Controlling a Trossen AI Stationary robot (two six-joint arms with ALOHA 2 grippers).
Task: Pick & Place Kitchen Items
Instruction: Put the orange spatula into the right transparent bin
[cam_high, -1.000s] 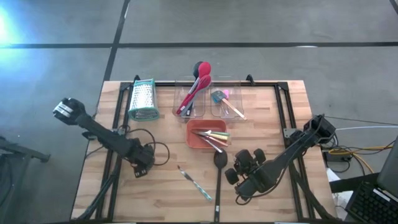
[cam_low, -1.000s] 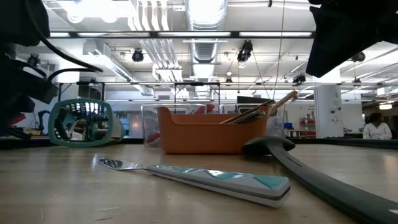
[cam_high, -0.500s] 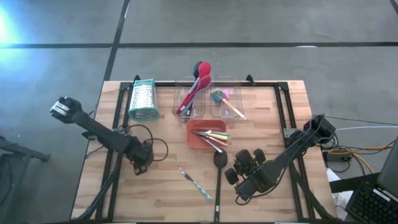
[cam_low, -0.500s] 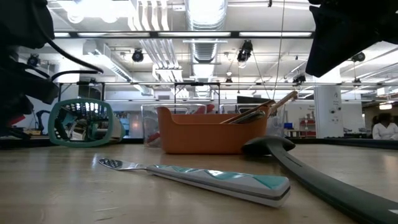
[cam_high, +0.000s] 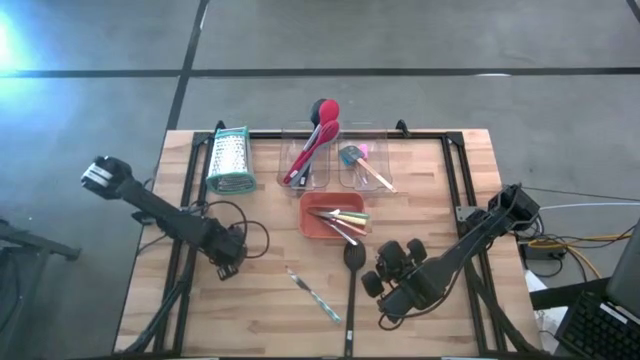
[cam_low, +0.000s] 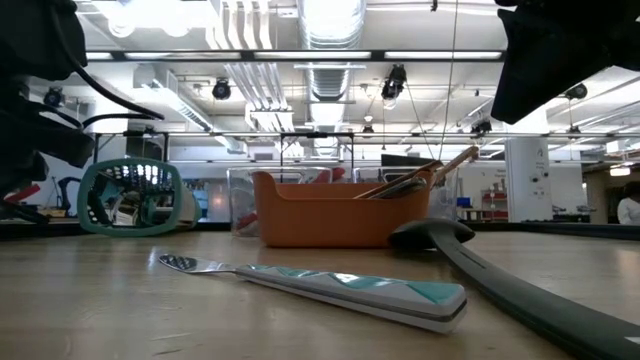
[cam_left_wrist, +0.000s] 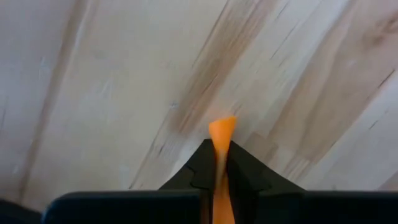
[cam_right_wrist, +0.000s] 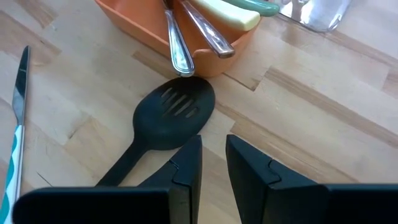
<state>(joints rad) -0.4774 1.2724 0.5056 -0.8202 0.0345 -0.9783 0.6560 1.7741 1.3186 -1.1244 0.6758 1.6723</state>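
The left tool (cam_left_wrist: 219, 163) is clamped on a thin orange piece (cam_left_wrist: 221, 134) — its long axis runs straight out between the fingers, over bare surface (cam_left_wrist: 93, 93).

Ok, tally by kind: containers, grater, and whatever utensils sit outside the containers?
Clear tubs: 2
Orange tray: 1
Box grater: 1
Black slotted spoon, on table: 1
Teal-handled knife, on table: 1
Orange piece, in left pincer: 1
Total: 7
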